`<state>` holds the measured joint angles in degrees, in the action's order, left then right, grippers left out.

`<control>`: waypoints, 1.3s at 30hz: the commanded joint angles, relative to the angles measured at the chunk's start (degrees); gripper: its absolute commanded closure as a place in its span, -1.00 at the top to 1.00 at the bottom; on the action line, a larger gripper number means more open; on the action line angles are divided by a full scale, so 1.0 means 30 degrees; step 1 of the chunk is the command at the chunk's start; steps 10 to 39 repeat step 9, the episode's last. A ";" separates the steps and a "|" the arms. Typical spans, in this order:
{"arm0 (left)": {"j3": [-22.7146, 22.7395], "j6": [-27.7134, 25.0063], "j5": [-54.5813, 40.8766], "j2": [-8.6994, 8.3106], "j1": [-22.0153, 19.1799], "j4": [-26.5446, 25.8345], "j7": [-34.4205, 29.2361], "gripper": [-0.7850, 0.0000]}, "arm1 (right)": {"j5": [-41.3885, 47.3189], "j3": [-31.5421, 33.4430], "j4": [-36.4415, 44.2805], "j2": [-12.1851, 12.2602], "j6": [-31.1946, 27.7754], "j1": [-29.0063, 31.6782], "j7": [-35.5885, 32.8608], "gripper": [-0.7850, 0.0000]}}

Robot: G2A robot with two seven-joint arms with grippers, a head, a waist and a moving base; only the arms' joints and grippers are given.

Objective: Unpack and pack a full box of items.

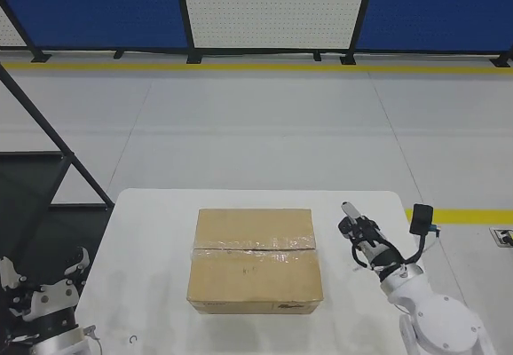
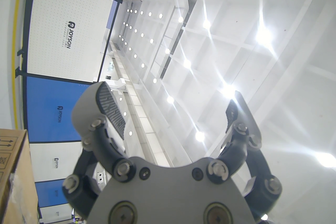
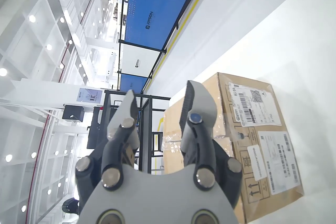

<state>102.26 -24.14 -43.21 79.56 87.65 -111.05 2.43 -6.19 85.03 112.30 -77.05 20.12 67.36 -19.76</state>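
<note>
A closed brown cardboard box (image 1: pixel 255 259), taped along its top seam, sits in the middle of the white table (image 1: pixel 150 266). In the top view my right gripper (image 1: pixel 356 224) hovers just off the box's right side. The right wrist view shows that gripper (image 3: pixel 161 89) open with nothing in it, beside the labelled side of the box (image 3: pixel 262 143). My left gripper (image 1: pixel 43 266) is beyond the table's left edge, near its front corner. In its own view the left gripper (image 2: pixel 170 93) is wide open, empty and aimed at the ceiling, with a box corner (image 2: pixel 13 170) at the edge.
A black metal frame (image 1: pixel 26 133) stands on the floor left of the table. Blue and white partition panels (image 1: pixel 274 22) close off the back of the room. A small dark ring (image 1: pixel 133 339) lies near the table's front left edge.
</note>
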 commanded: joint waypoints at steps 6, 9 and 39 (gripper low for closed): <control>0.0000 0.0000 0.0000 0.0000 0.0000 0.0000 0.0000 1.00 | 0.0000 0.0000 0.0000 0.0000 -0.0005 0.0001 0.0002 0.78; 0.0000 0.0000 0.0000 0.0000 0.0000 0.0000 0.0000 1.00 | 0.0001 0.0000 0.0001 0.0000 -0.0006 0.0001 0.0002 0.95; 0.0000 0.0000 0.0000 0.0000 0.0000 0.0000 0.0000 1.00 | 0.0001 0.0000 0.0001 0.0000 -0.0006 0.0001 0.0002 0.95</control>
